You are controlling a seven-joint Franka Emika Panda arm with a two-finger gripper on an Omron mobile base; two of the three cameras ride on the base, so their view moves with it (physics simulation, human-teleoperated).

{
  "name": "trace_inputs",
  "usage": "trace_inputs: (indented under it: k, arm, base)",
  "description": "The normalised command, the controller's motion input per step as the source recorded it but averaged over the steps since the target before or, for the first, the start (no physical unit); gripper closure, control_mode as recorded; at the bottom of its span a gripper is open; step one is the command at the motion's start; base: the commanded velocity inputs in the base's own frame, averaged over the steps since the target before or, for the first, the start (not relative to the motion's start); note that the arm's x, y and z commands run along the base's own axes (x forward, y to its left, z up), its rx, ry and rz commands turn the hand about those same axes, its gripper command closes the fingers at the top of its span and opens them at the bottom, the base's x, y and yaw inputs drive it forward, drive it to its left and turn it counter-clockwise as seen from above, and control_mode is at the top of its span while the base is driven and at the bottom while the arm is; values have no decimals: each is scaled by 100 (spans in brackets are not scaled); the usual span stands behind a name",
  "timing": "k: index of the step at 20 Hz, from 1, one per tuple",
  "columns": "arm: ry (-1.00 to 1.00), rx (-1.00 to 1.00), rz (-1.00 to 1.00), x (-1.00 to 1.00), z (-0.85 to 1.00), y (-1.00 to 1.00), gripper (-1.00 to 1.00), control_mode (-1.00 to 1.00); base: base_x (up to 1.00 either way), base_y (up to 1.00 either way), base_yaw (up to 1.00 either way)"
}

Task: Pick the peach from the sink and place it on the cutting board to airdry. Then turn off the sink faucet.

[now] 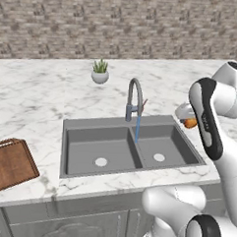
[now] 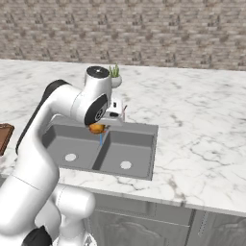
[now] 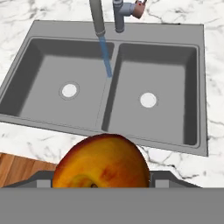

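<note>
Aloft — peach (image 3: pixel 101 161) in claw (image 3: pixel 100 181), over sink (image 3: pixel 197 87)

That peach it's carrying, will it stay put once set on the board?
The peach is round, so it may roll on the flat cutting board. Water still runs from the faucet, so its skin is probably wet and slippery.

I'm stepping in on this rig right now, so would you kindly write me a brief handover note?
Gripper: shut on the peach, held above the sink, out of the basins.
Cutting board: on the counter left of the sink, nothing on it.
Sink faucet: running, a blue stream falls near the divider between the basins.
Done: peach picked from the sink.
Left: carry the peach to the cutting board and set it down, then turn off the faucet.
</note>
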Motion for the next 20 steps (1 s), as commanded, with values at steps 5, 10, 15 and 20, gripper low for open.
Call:
trace_inputs:
  k: [5,10,15,20]
  arm:
    - [-7,-3,11,-48,1,73,100,-100]
    - [-4,-1,5,-44,0,70,100,-100]
    - [-7,-6,8,-32,0,82,100,-100]
    - [-16,-10,9,-38,0,84,100,-100]
  base:
    - [0,0,0]
    - [0,0,0]
    - [0,0,0]
    - [0,0,0]
